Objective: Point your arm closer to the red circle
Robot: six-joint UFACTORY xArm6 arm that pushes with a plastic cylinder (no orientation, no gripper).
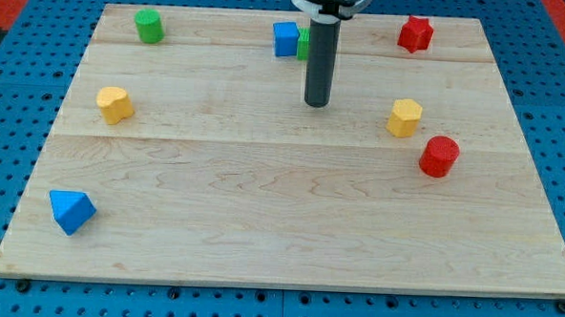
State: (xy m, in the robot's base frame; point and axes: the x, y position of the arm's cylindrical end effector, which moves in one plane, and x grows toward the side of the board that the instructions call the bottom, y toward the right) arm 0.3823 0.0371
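The red circle (439, 156) is a short red cylinder at the view's right, just below and right of a yellow hexagon block (405, 117). My tip (316, 104) rests on the wooden board (260, 224) near the top middle, well to the left of the red circle and slightly above its level. The dark rod rises from the tip toward the view's top and partly hides a green block (304, 43).
A blue cube (286, 39) sits just left of the rod at the top. A red star block (415, 33) is at top right, a green cylinder (149, 26) at top left, a yellow block (114, 104) at left, a blue triangle block (71, 210) at bottom left.
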